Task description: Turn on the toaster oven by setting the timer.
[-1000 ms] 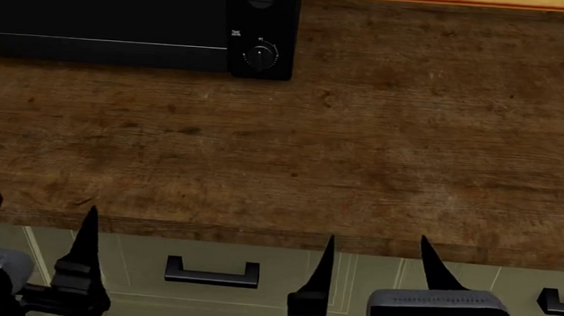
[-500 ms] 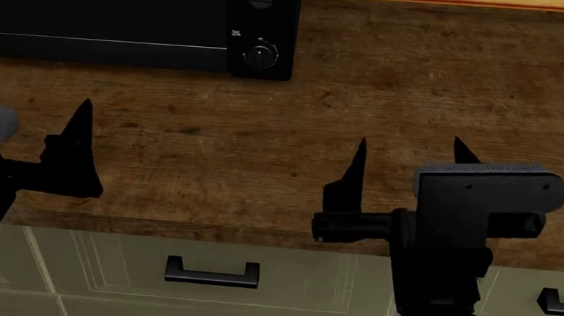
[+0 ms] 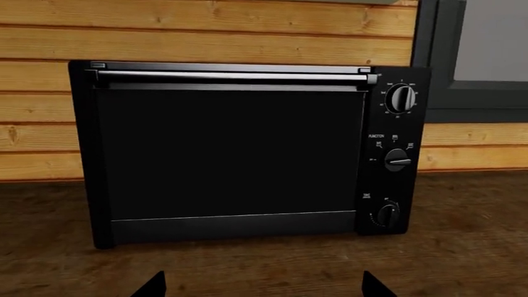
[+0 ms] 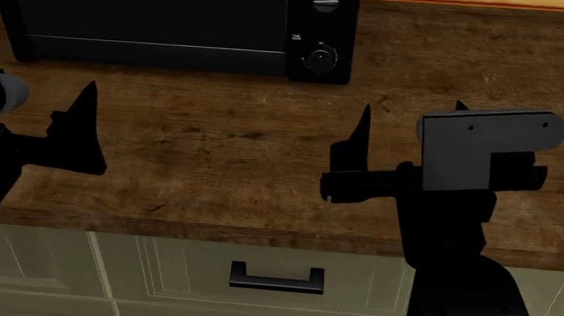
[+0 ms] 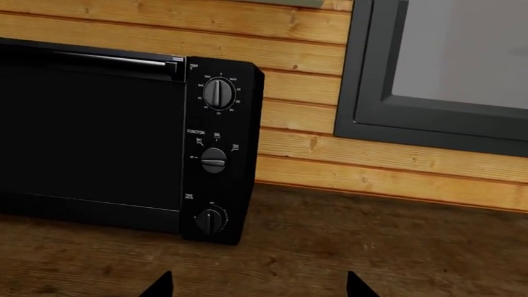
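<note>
The black toaster oven (image 4: 153, 10) stands at the back of the wooden counter, its dark glass door facing me. Its side panel holds three knobs, and the timer (image 4: 320, 59) is the lowest, under a small white label. The left wrist view shows the whole oven (image 3: 231, 148) and the timer (image 3: 387, 214). The right wrist view shows the oven's panel end (image 5: 91, 136) and the timer (image 5: 210, 220). My left gripper (image 4: 42, 84) and right gripper (image 4: 413, 107) are both open and empty. They hover over the counter, well short of the oven.
The wooden countertop (image 4: 222, 169) runs from the oven to its front edge. Pale green drawers with a black handle (image 4: 277, 277) sit below it. A plank wall (image 5: 313, 62) stands behind the oven, with a dark window frame (image 5: 371, 93) to the right of it.
Both grippers have risen from below the counter's front edge to over the counter. The head view has shifted, so the oven now sits further right in it.
</note>
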Available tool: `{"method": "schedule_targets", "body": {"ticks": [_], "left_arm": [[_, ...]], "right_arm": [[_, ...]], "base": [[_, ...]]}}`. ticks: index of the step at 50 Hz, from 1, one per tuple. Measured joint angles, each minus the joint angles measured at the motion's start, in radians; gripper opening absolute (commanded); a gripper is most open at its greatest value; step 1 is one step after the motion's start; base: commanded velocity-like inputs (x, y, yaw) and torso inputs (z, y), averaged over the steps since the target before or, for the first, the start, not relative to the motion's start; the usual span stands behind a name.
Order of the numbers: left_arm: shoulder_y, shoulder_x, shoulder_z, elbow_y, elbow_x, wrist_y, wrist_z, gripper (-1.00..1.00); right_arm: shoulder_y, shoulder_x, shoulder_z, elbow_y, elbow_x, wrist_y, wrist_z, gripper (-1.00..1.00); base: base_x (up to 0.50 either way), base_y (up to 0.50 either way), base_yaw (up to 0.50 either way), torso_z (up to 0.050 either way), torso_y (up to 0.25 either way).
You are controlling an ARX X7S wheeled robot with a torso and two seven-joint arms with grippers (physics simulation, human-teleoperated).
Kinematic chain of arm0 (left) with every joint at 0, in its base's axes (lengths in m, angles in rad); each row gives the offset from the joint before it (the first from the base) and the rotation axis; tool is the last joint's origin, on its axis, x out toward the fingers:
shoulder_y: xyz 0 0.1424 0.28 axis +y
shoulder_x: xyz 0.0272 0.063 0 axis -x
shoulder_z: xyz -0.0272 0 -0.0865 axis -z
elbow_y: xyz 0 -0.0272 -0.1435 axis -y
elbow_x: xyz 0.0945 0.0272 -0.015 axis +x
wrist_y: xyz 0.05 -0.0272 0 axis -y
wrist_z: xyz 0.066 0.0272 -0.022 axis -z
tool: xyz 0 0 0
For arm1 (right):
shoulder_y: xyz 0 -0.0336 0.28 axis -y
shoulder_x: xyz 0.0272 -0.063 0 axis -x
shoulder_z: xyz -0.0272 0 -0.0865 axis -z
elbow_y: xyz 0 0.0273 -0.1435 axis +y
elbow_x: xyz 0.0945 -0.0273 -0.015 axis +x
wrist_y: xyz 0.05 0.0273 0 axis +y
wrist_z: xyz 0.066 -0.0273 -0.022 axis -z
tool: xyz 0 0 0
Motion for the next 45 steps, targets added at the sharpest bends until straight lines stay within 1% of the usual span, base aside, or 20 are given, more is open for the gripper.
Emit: {"method": "schedule_targets", "body": {"ticks": [17,30,45], "left_arm": [[0.003,-0.009,0.013,0.007,-0.003,-0.002,-0.006,1.00],[0.005,-0.015,0.020,0.014,-0.006,-0.007,-0.013,1.00],[0.005,-0.021,0.020,0.027,-0.017,-0.015,-0.019,1.00]], "right_arm": [[0.001,0.006,-0.012,0.010,0.006,-0.006,-0.003,1.00],[-0.008,0.008,0.004,0.000,0.018,-0.010,0.011,1.00],[-0.010,0.010,0.008,0.000,0.027,-0.007,0.019,1.00]], "base": [[0.00,0.49,0.00,0.000,0.000],[0.00,0.00,0.00,0.000,0.000],[0.22,0.00,0.00,0.000,0.000]]}}
